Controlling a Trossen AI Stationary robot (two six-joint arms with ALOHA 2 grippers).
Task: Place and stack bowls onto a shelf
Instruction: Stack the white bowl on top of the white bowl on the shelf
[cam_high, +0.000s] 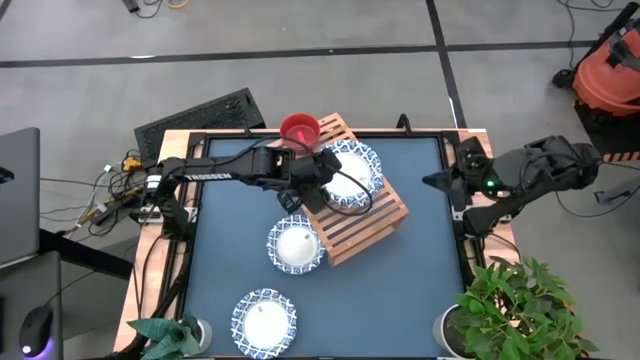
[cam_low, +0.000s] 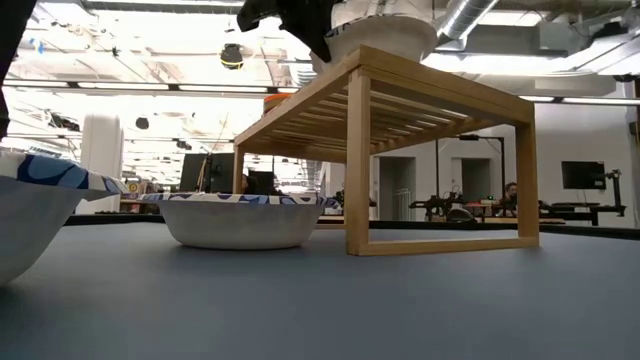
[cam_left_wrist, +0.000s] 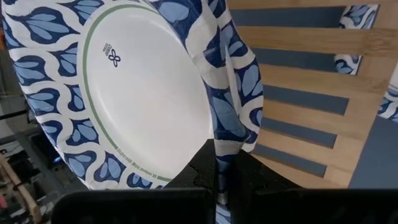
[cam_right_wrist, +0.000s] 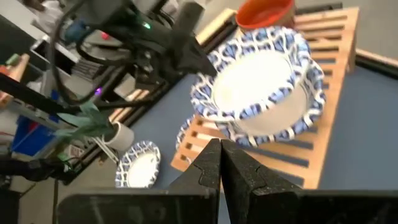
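Paper-thin and light, the blue-rimmed dish (cam_left_wrist: 143, 93) buckles where the left gripper (cam_left_wrist: 222, 180) is clamped on its rim, so it wants a gentle rim pinch. It sits over other dishes on the shelf (cam_high: 365, 225), beside a red bowl (cam_high: 299, 128). Two more dishes (cam_high: 296, 244) wait nearer. The right gripper (cam_right_wrist: 221, 163), fingers together and empty, waits at the table's right edge.

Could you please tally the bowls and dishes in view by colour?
Red bowls: 1, on the shelf
Blue-patterned white dishes: at least 4, two or more stacked on the shelf, one beside it, one farther off
Total: at least 5, as the shelf dish has another beneath
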